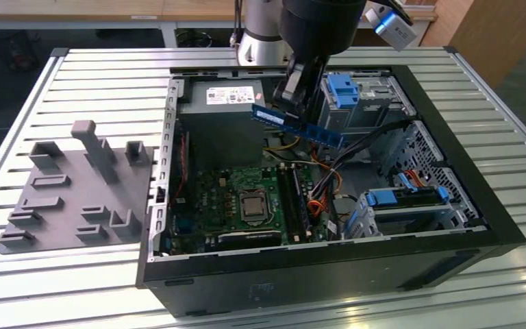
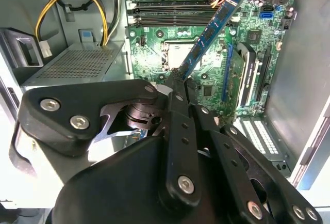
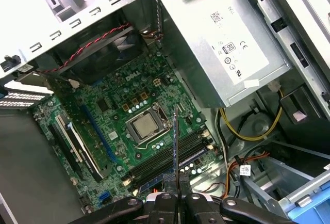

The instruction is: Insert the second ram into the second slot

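Though edge-on, second ram apparently between fingers

One gripped ram, one open case.

Robotics lab or workshop, slatted aluminium bench, opened computer case, grey fixture block; wooden desks behind

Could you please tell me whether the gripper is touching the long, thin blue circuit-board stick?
Touching. In the second wrist view the gripper has its jaws shut on the middle part of the long, thin blue circuit-board stick.
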Robot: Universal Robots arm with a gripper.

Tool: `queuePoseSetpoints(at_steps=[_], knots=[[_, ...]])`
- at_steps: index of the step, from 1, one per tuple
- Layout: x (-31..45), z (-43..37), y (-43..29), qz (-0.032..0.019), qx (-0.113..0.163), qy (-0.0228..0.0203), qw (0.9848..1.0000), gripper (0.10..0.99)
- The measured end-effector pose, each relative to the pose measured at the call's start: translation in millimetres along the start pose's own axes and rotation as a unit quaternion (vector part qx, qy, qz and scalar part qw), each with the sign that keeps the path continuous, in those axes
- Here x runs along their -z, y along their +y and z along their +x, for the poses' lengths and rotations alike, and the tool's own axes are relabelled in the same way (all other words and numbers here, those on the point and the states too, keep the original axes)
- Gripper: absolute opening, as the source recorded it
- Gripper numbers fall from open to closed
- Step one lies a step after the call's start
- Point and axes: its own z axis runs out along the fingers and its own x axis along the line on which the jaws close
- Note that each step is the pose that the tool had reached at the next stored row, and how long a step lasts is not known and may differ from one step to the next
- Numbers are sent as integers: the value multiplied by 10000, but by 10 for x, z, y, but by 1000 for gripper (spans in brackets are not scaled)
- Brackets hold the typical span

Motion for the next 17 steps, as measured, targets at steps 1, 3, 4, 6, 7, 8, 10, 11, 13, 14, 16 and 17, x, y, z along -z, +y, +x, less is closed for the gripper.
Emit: queuePoseSetpoints(at_steps=[1,3,4,6,7,8,10,11,13,14,16,17], knots=[[0,0,0,0,-14,0,10000,133],[0,0,0,1,-39,-1,10000,133],[0,0,0,1,-50,-1,10000,133],[0,0,0,3,-74,0,10000,133],[0,0,0,3,-84,0,10000,133],[0,0,0,4,-95,1,10000,133],[0,0,-1,5,-119,1,9999,133],[1,0,-1,6,-132,3,9999,133],[0,0,-1,9,-156,5,9999,133],[0,0,-1,10,-163,7,9999,133],[0,0,-1,14,-176,12,9998,133],[0,0,-1,16,-183,14,9998,133]])
